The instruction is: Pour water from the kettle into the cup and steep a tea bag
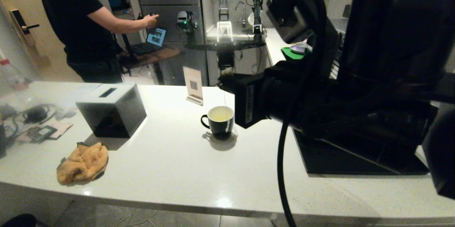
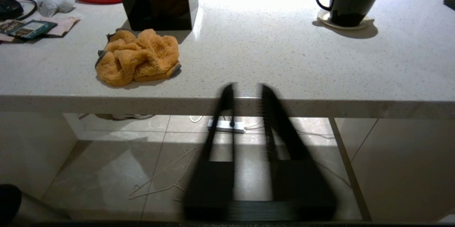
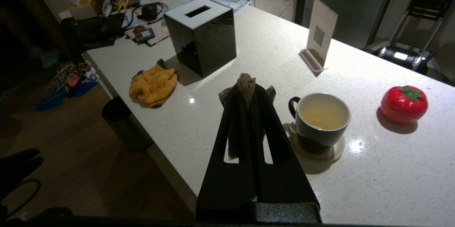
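Above the counter (image 3: pixel 213 120), a little to the side of the cup (image 3: pixel 321 122), your right gripper (image 3: pixel 249 93) is pinching the tea bag (image 3: pixel 246 85) tight between its 2 fingers, the crumpled bag poking out past the tips. In the head view a thin string is hanging from the gripper toward the cup's rim. The cup is sitting on its small coaster (image 3: pixel 334 150) near the middle of the counter, well back from the front edge, and is already holding pale yellowish water (image 3: pixel 321 117), so pouring looks done and steeping is the step in hand.

To do it well, you are carrying the bag sideways until it is hanging right over the mouth of the cup, then lowering straight down so the bag is sinking into the liquid without the fingers knocking the rim or handle. Keep the grip firm until the bag is wet and centred; the cup is light and could slide on the coaster.

The cup is lying just beside the gripper, between it and the red tomato-shaped object (image 3: pixel 404 103). The kettle is not something I can pick out here.

Your left gripper (image 2: pixel 247 93) is parked below the front edge of the counter, fingers narrowly apart, holding nothing.
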Controlling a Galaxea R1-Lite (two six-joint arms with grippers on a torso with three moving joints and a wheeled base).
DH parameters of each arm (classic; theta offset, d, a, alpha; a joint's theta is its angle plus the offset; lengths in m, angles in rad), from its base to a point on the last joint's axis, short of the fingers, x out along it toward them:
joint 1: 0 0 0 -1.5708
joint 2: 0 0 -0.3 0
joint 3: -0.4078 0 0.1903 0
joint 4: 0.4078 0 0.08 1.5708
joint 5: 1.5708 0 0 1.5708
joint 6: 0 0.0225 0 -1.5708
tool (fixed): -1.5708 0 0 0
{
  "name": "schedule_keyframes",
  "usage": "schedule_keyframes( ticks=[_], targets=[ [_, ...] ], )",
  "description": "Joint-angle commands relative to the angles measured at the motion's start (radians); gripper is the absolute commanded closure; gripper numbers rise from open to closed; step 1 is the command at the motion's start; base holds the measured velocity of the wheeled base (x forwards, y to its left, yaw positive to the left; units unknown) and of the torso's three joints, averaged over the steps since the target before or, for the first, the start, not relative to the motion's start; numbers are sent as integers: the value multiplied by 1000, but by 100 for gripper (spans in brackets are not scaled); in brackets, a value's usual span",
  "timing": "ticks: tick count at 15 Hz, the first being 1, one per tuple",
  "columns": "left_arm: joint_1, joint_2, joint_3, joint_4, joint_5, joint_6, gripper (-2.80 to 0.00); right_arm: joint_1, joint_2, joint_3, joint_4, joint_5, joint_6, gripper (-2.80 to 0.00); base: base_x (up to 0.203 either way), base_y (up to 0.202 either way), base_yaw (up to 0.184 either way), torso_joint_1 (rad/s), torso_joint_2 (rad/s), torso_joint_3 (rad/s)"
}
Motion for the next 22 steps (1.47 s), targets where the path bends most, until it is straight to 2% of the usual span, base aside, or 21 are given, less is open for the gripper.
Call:
schedule_keyframes(
  ticks=[1,10,12,13,17,22],
  targets=[
    [1,1,-1,0,1,0,-280,13,16,0,-3,-1,1,0,0,0,0,0,0,0],
    [1,1,-4,-3,0,11,-280,26,10,37,-3,-3,-13,0,0,0,0,0,0,0],
    [1,7,-38,-1,-27,9,-280,27,10,41,-3,-3,-13,0,0,0,0,0,0,0],
    [0,38,-61,-2,-57,5,-280,27,11,41,-3,-3,-13,0,0,0,0,0,0,0],
    [-15,263,-143,-50,-110,3,-280,27,19,40,-40,-1,-9,0,0,0,0,0,0,0],
    [-85,633,-204,-251,-211,-7,-280,27,36,15,-61,-1,-10,0,0,0,0,0,0,0]
  ],
)
